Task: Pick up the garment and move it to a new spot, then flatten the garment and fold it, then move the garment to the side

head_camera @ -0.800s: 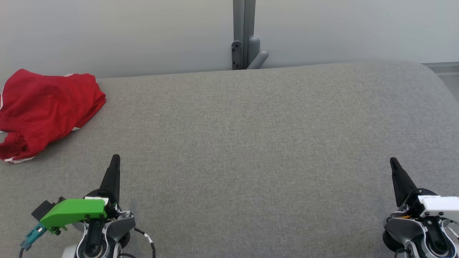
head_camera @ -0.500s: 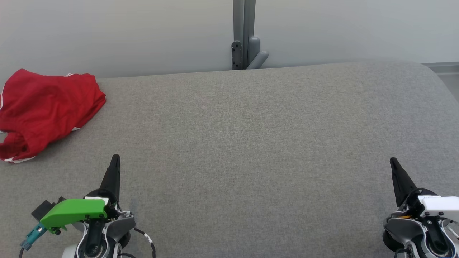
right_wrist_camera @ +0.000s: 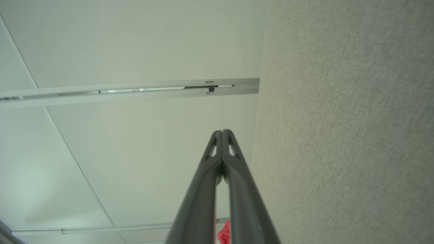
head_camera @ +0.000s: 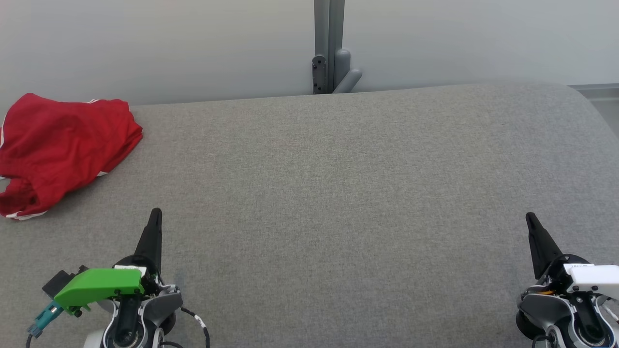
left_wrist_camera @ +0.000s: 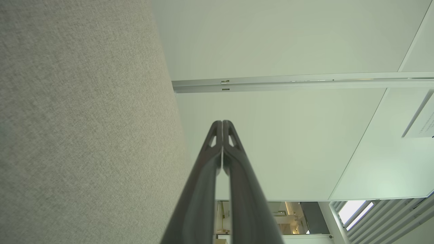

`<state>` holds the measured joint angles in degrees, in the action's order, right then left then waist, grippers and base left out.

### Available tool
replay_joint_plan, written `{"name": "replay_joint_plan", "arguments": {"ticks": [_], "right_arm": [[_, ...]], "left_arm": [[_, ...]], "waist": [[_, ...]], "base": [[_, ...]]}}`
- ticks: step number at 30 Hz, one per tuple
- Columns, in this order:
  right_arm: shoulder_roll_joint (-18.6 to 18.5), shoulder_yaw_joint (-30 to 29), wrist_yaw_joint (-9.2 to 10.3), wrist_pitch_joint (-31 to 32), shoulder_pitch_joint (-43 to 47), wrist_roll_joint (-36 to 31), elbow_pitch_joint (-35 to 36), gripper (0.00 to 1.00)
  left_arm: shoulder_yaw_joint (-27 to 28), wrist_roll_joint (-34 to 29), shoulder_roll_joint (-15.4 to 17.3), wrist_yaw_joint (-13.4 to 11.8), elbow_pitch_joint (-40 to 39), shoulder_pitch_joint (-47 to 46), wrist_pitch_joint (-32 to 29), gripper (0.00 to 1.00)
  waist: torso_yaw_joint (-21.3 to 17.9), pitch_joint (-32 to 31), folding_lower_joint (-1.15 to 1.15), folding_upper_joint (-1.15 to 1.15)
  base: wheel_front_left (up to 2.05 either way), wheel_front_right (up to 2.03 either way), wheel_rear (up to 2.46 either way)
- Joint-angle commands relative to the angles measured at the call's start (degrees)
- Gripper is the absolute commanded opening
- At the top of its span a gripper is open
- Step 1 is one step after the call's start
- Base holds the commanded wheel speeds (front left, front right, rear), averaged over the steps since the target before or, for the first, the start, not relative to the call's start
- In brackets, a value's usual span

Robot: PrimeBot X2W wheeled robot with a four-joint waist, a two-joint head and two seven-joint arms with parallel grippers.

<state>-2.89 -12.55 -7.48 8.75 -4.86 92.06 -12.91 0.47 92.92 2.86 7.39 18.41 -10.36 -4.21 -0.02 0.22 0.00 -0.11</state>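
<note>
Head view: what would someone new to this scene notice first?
The crumpled red garment stands out at once, lying at the far left of the wide grey fabric surface. Next come the two dark grippers low in the picture, the left gripper with a bright green part at its wrist and the right gripper, both shut and apart from the garment.

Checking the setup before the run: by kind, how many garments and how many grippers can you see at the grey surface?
Garments: 1, the red garment
Grippers: 2, the left gripper and the right gripper, both shut
Total: 3
</note>
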Motion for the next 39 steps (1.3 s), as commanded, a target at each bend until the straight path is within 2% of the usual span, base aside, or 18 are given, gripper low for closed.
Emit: {"name": "replay_joint_plan", "arguments": {"ticks": [1,26,27,39], "right_arm": [[-0.01,-0.08,-0.02,0.25,-0.32,-0.13,-0.11,0.0],[-0.01,-0.07,-0.02,0.25,-0.31,-0.12,-0.11,0.0],[0.02,0.03,0.0,-0.02,0.07,0.0,-0.16,1.0],[0.49,2.76,0.01,-3.29,1.51,-2.44,-0.89,1.0]], "left_arm": [[0.16,0.28,0.03,0.31,-0.06,-0.9,-0.02,0.0],[0.16,0.28,0.03,0.31,-0.06,-0.91,-0.02,0.0],[-0.04,-0.01,0.0,-0.02,0.14,0.1,0.01,1.0],[-1.64,-1.99,-0.15,-0.36,-0.55,2.92,2.66,1.0]], "waist": [[0.0,0.0,0.0,0.11],[0.0,0.0,0.0,0.11],[0.0,0.0,0.0,0.0],[0.0,-0.01,0.0,0.01]], "base": [[0.0,0.0,0.0],[0.0,0.0,0.0],[0.0,0.0,0.0],[0.0,0.0,0.0]]}}
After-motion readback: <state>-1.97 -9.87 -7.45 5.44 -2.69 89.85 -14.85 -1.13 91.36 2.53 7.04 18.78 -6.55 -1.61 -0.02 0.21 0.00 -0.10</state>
